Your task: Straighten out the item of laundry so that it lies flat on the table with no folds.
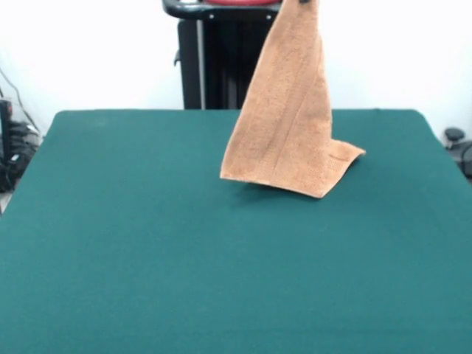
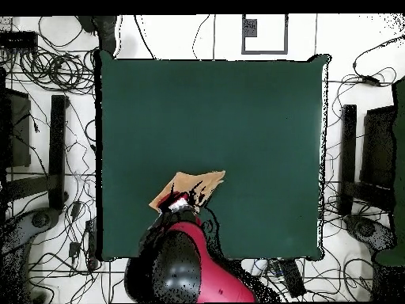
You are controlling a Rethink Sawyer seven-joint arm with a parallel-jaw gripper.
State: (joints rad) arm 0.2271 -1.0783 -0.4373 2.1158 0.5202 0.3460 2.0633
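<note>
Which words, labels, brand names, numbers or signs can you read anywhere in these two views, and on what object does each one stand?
None can be read. The towel hanging from the gripper shows only woven bands, the table is plain green, and the robot arm shows no legible marking.

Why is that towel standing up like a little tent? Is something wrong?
The towel isn't lying flat. The end effector has lifted one corner high, so the cloth hangs in a tall cone, with only its lower edge near the green table. Nothing looks torn or spilled.
</note>
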